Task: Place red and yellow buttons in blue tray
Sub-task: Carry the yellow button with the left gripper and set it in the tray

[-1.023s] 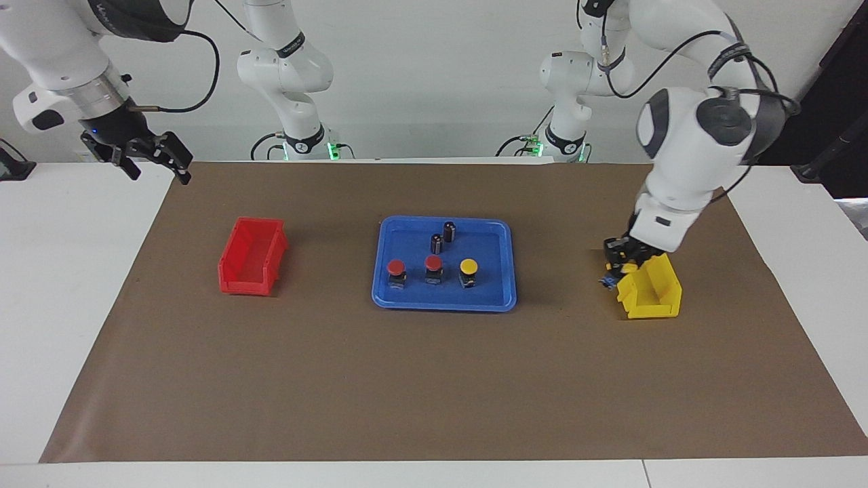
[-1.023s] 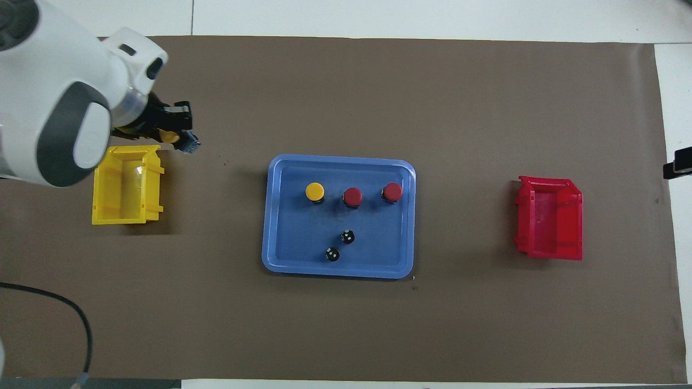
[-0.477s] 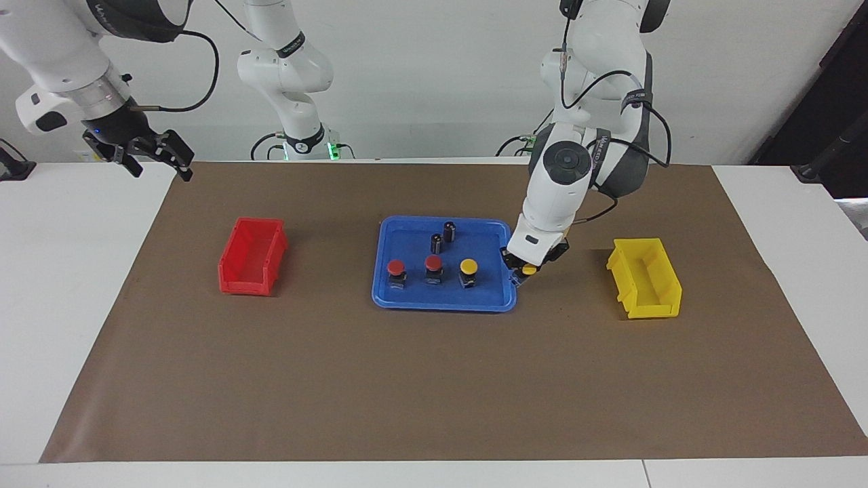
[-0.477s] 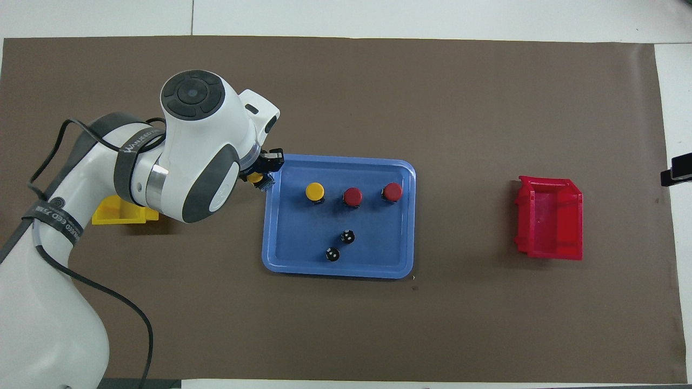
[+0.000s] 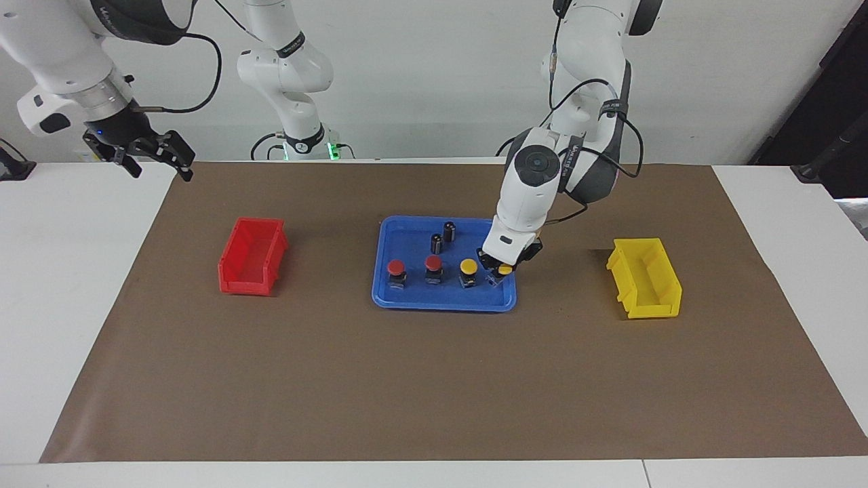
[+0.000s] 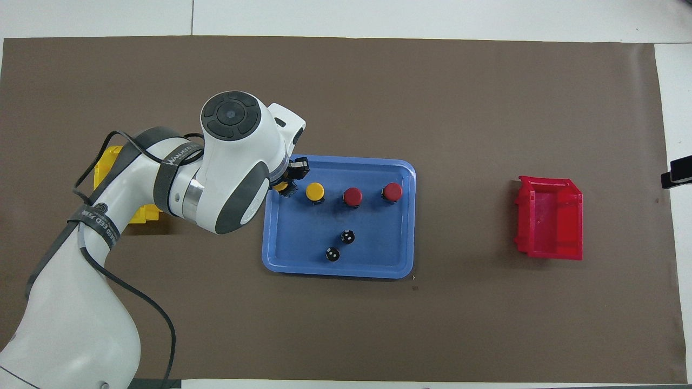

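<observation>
Left gripper [image 5: 502, 270] hangs low over the blue tray [image 5: 444, 302], at its end toward the left arm, clamped on a yellow button [image 5: 505, 270]. Just beside it stand another yellow button [image 5: 468, 266] and two red buttons [image 5: 415, 265], in a row. Right gripper [image 5: 150, 156] waits spread wide, holding nothing, above the table's edge.
</observation>
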`<state>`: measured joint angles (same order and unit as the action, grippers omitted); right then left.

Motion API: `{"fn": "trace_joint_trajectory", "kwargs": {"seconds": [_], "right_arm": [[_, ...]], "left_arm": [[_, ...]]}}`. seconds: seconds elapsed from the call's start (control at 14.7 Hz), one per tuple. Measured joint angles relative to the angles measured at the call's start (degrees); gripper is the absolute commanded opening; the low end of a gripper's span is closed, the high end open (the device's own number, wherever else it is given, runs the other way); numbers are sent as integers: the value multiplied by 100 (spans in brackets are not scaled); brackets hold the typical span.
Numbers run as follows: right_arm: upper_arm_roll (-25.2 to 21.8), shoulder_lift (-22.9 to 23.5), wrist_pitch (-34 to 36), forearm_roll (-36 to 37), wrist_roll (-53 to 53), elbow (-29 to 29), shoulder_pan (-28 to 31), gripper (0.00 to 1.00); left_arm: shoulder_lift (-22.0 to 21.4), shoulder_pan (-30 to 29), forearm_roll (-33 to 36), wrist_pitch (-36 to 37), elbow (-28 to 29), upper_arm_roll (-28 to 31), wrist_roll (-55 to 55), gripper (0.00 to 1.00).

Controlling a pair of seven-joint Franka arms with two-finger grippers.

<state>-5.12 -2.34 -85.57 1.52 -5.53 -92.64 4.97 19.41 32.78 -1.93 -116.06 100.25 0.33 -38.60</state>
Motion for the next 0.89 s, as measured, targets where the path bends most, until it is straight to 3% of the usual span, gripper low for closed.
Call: {"fn": "trace_joint_trajectory", "kwargs": {"seconds": [0.07,0.14,0.2,0.27,0.55,0.61,0.68,0.89], "right_arm": [[0,0,0,4,-65,0,0,100],[0,0,0,8,-110,0,1,100],[-1,0,0,11,-162,0,1,100],[-1,0,0,12,-182,-1,1,100],[6,0,0,12,-214,-2,-12,100],[14,0,0,12,-217,-2,-16,100],[19,0,0,12,-217,-2,-16,100],[16,0,0,12,-217,-2,-12,100]], "left_arm": [[42,-1,-2,-50,3,7,0,12],[72,-1,-3,-109,15,14,-1,25],[88,-2,-4,-151,30,20,-1,46],[90,-2,-4,-170,49,24,-1,54],[90,-2,-7,-154,65,26,-5,68],[88,-2,-7,-128,62,26,-6,79],[79,-2,-7,-99,57,27,-6,100],[-54,-19,-6,190,-20,75,22,100]]}}
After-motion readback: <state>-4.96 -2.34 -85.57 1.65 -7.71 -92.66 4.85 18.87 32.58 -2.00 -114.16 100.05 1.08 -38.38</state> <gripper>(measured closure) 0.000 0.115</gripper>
